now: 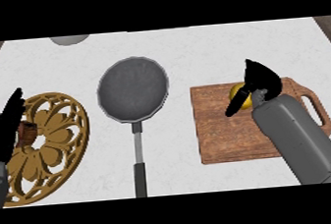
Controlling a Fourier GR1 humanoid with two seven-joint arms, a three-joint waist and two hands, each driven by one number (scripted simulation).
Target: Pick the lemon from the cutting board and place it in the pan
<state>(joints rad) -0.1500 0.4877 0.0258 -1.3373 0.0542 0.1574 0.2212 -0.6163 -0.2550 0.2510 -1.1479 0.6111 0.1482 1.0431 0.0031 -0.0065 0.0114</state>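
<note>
A yellow lemon (pixel 239 98) lies on the wooden cutting board (pixel 221 129) at the right, mostly hidden by my right hand (pixel 257 81). That hand is over the lemon with its fingers and thumb spread open. The grey pan (pixel 133 89) sits in the middle of the counter, its long handle (pixel 138 160) pointing toward me, with nothing inside. My left hand (pixel 1 129) rests open at the far left, fingers up.
A round golden openwork trivet (pixel 51 142) lies at the left beside my left hand, with a small brown object (pixel 26 132) on it. A pale rounded object (pixel 69 39) shows at the counter's far edge.
</note>
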